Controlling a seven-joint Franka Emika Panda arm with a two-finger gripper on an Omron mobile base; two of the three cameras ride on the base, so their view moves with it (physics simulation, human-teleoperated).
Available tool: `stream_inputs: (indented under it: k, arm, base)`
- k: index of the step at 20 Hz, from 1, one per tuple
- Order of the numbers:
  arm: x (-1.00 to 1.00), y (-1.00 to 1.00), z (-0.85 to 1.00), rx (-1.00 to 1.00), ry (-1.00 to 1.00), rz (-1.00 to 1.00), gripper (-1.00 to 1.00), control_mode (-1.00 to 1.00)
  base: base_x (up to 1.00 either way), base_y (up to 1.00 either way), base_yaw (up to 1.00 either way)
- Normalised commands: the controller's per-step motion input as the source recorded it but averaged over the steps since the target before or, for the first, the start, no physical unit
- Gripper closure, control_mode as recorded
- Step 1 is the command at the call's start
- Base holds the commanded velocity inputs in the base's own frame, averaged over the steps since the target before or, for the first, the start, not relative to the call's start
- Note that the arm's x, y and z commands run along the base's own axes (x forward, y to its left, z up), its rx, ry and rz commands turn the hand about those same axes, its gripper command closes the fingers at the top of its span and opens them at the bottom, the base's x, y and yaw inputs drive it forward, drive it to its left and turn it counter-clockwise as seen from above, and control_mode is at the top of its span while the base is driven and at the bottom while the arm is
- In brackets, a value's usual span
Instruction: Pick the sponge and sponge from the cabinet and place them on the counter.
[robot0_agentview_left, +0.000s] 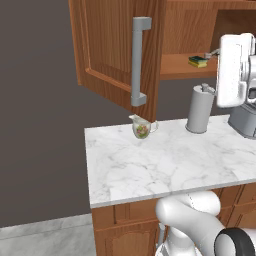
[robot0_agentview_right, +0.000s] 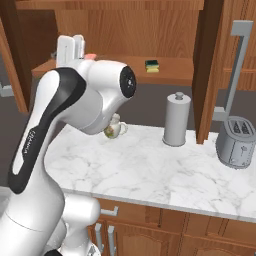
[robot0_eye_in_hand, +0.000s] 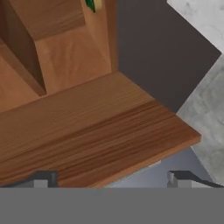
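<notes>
claw (robot0_eye_in_hand: 109, 179) spread, empty, well out in front of the shelf | small yellow sponge with dark green scouring top (robot0_agentview_right: 152, 65) lies ahead of claw on reddish-brown wooden wall cabinet (robot0_agentview_right: 125, 30) shelf, well apart, deeper in | I see one sponge; its long axis unclear | white marble counter (robot0_agentview_right: 150, 170) below claw | I reckon next: reach forward

Sponge (robot0_eye_in_hand: 93, 4) cut off, top edge.
</notes>
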Motion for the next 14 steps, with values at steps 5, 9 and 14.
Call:
stream_inputs:
  k: [5,9,14]
  arm:
    - [0.16,0.5,0.0,0.03,0.0,0.07,-1.0,-1.0]
    - [0.18,0.53,0.0,0.01,0.0,0.08,-1.0,-1.0]
    - [0.39,0.49,0.0,0.02,0.04,0.09,-1.0,-1.0]
  base:
    - [0.0,0.0,0.0]
    - [0.0,0.0,0.0]
    - [0.0,0.0,0.0]
